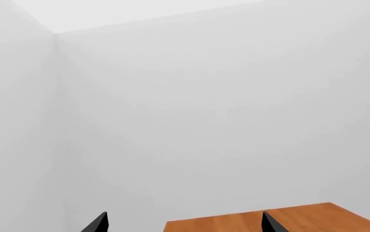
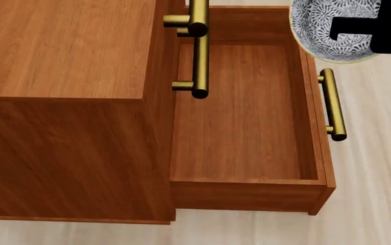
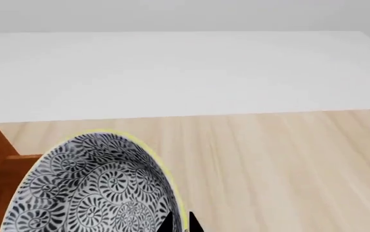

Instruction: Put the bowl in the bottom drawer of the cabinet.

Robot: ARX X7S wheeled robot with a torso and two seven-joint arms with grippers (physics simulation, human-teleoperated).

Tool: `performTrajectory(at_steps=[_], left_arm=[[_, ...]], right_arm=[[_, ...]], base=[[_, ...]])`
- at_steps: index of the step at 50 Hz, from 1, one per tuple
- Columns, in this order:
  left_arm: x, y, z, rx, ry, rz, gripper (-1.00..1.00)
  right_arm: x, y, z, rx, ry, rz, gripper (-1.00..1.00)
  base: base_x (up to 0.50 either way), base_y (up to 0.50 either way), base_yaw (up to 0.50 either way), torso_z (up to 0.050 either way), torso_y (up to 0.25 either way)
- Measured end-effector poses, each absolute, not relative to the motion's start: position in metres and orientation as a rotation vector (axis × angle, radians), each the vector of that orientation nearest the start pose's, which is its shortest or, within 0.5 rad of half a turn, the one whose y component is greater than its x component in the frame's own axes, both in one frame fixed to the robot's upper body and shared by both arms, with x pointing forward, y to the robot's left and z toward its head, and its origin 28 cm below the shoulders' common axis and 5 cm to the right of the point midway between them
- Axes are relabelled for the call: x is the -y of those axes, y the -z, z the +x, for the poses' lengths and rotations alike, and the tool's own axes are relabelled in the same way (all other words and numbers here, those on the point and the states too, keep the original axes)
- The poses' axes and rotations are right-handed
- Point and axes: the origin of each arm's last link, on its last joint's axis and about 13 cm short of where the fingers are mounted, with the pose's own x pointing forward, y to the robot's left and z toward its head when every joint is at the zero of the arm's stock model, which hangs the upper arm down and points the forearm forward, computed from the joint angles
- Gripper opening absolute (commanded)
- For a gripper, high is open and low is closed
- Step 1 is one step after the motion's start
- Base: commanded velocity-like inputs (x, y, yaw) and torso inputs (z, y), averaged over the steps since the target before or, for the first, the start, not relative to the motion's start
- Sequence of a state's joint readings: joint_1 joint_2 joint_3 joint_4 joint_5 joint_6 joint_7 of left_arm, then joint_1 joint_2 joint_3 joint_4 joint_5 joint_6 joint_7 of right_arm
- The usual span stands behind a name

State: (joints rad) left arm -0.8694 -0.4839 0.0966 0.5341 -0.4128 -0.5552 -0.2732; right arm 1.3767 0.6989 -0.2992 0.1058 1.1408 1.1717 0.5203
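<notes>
Pale wood flooring (image 2: pixel 379 168) surrounds the cabinet (image 2: pixel 66 102), whose bottom drawer (image 2: pixel 243 112) is pulled fully out, its interior bare. The bowl (image 2: pixel 321 30) is held by the right gripper (image 2: pixel 359 30), clamped on the rim with 1 finger inside the bowl, above the drawer's far right corner and overlapping the front panel that carries the brass handle (image 2: pixel 333 104). The drawer cavity lies toward the cabinet from the bowl, so a short inward shift and descent is judged necessary. The drawer's long axis runs away from the camera. The left gripper (image 1: pixel 181 223) is spread wide, empty, well apart from the bowl; only 2 fingertips are visible above the cabinet top.
</notes>
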Motion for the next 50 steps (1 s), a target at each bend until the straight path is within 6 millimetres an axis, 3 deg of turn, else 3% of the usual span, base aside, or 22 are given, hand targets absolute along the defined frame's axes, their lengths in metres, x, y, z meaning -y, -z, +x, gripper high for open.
performTrajectory(at_steps=[50], left_arm=[[-0.258, -0.306, 0.265, 0.782, -0.041, 0.135, 1.0]], right_arm=[[0.167, -0.309, 0.353, -0.217, -0.018, -0.068, -1.0]], base=[[0.0, 0.0, 0.0, 0.0, -0.002]])
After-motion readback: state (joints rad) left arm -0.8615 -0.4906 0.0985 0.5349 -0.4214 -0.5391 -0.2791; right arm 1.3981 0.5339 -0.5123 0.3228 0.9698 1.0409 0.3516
